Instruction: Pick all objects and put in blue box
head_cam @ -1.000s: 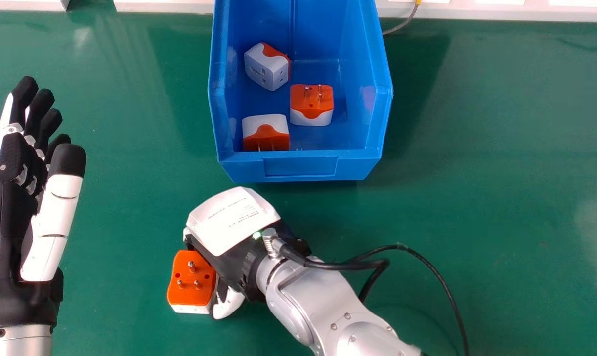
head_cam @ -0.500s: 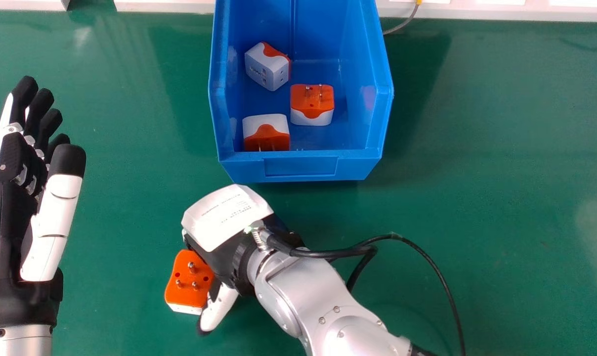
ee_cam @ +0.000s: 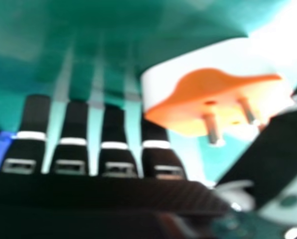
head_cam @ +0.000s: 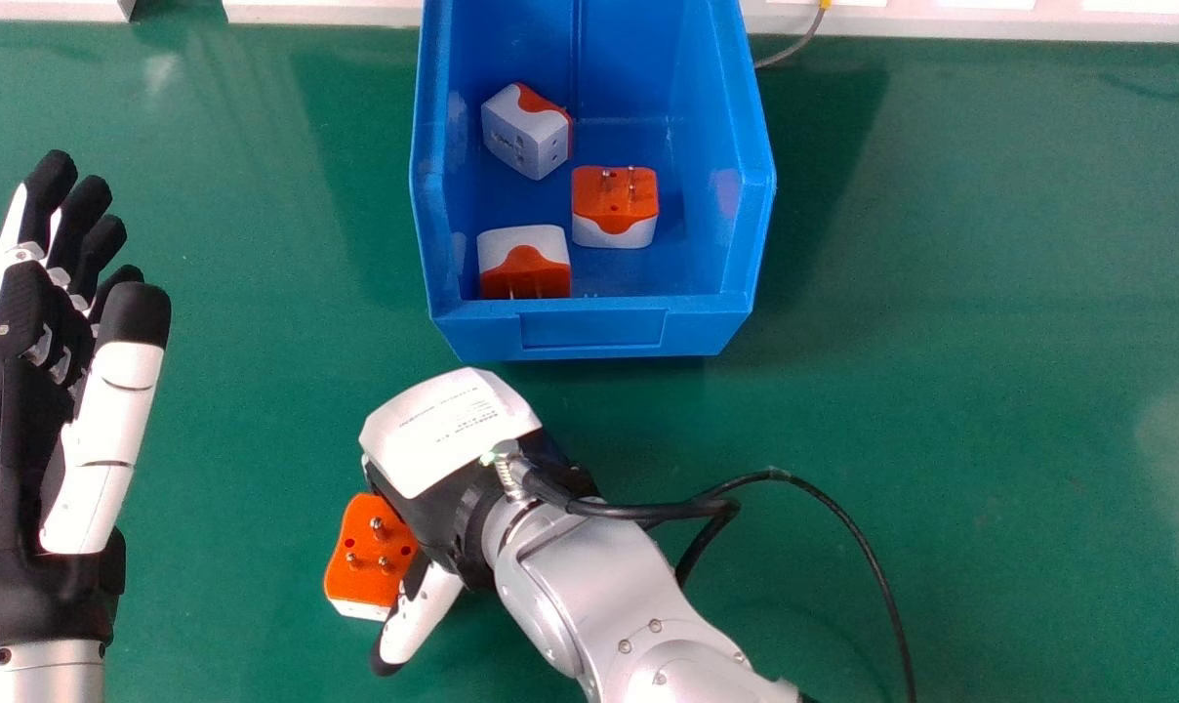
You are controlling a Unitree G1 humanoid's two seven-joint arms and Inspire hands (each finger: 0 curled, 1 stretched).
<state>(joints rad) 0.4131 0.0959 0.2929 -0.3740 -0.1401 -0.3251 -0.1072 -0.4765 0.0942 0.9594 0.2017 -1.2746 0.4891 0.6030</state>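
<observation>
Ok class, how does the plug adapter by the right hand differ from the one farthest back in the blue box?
The adapter by the right hand is outside the blue box; the farthest-back adapter lies inside it. The adapter by the hand has its orange pin side up; the farthest-back adapter shows mostly white. Both are white and orange.

A green tabletop (head_cam: 990, 244) spreads across the head view, smooth and slightly glossy, with a pale patch at the right edge of the frame. Directly on it, at the upper middle, stands a blue box (head_cam: 594, 329), upright. In the lower left part of the frame lies an orange and white plug adapter (head_cam: 365, 561), its orange face and metal pins upward.
</observation>
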